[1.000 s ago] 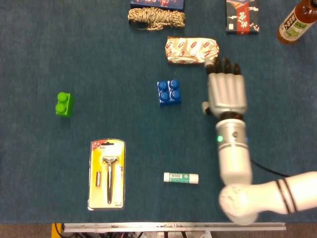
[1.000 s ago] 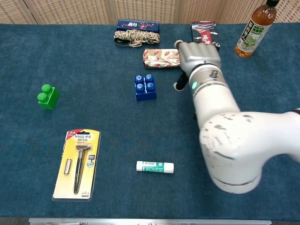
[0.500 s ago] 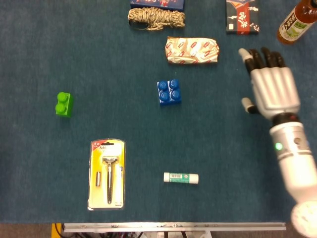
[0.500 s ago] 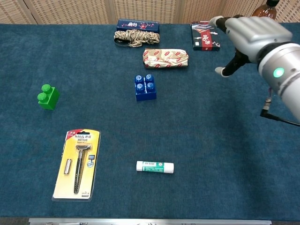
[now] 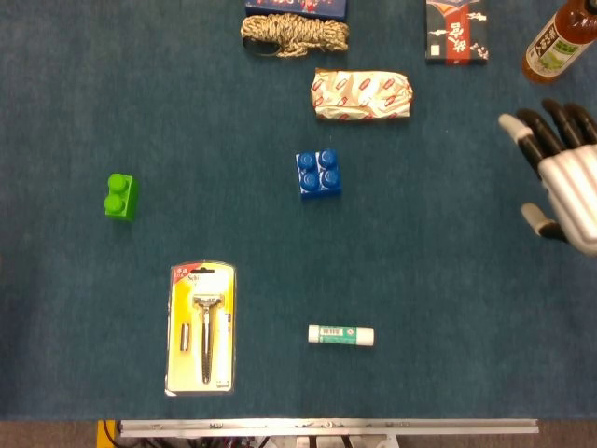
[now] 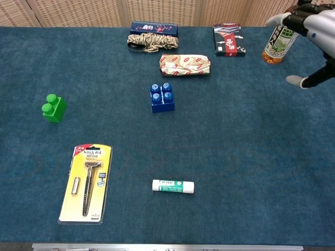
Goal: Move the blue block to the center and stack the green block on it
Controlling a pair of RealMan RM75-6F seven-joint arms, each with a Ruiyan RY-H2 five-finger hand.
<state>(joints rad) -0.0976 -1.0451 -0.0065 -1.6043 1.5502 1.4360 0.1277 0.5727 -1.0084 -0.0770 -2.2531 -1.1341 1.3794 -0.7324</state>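
Rightward, right robot hand (image 5: 564,182) at frame edge, fingers seemingly spread, empty, blue block (image 5: 318,174) well apart.

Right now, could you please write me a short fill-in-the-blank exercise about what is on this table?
1. The blue block lies apart from the ____ block, which sits far to its left in the head view.
2. The right hand holds ____.
3. The packaged razor has a ____ backing card.
4. The bottle stands ____.

Missing words: green; nothing; yellow; upright
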